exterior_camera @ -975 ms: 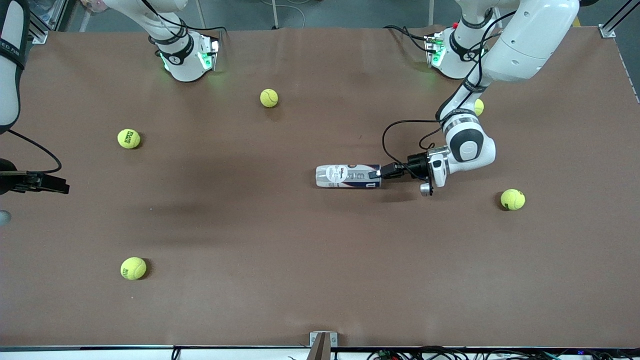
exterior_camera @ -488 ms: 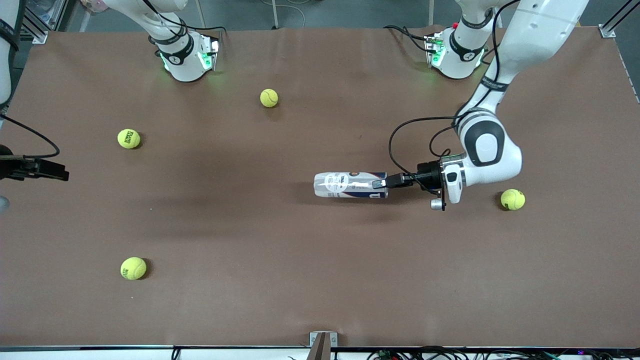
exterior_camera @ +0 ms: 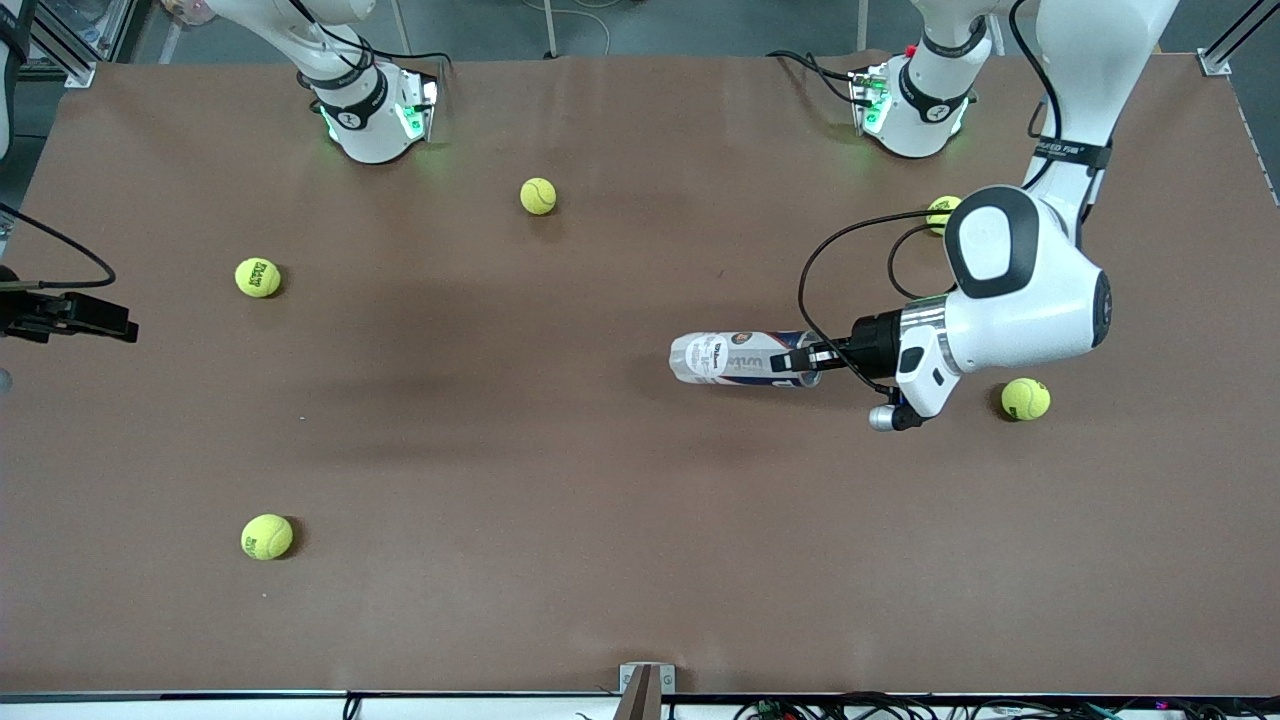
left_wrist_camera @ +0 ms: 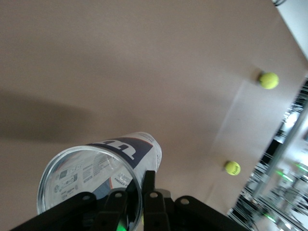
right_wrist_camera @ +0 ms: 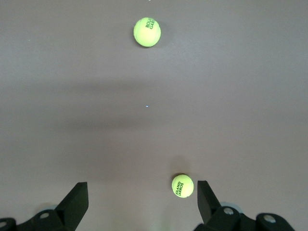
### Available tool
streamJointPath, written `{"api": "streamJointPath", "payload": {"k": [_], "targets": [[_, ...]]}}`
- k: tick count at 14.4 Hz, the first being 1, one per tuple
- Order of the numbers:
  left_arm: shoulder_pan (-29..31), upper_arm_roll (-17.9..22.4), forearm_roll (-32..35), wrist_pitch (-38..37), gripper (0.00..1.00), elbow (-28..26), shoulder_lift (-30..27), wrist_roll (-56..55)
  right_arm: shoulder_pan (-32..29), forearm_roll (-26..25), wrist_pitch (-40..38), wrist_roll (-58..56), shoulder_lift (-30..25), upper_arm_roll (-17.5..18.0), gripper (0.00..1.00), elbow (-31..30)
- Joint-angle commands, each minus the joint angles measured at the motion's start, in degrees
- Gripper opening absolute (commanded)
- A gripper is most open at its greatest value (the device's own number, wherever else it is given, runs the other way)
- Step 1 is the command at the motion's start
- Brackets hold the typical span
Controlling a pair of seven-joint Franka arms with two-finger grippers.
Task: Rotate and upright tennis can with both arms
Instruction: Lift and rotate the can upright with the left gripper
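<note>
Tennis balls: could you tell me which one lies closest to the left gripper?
The tennis ball toward the left arm's end, beside the wrist of the left gripper; the others lie farther off.

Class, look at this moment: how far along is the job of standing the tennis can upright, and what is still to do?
Done: the left claw is shut on the open rim of the tennis can. In hand: the can's gripped end looks well raised off the table. Left: it is not upright yet, and the right claw hangs open at the table's edge, waiting.

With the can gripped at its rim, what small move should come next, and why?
Probably tilt the can further toward vertical: the left end effector is shut on its open rim, and it is tilted only about halfway. The right end effector waits open.
</note>
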Motion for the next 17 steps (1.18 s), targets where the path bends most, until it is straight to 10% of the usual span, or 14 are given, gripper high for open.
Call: {"api": "streamJointPath", "payload": {"k": [1,10,17], "targets": [[-4.2,0.2,11.7,-4.0,0.00,7.1,1.0,-12.4,3.1,0.5,3.6,-0.2,-6.9,-3.0,1.00,-9.3],[-25.9,0.7,47.4,-14.1,0.00,20.6,10.1,-41.8,3.0,0.5,-1.1,-0.2,-12.5,-3.3,1.00,-9.8],[-30.7,0.9,51.7,-14.4,0.00,21.4,15.5,-46.3,1.9,0.6,-2.3,-0.5,-17.7,-3.2,1.00,-12.4]]}}
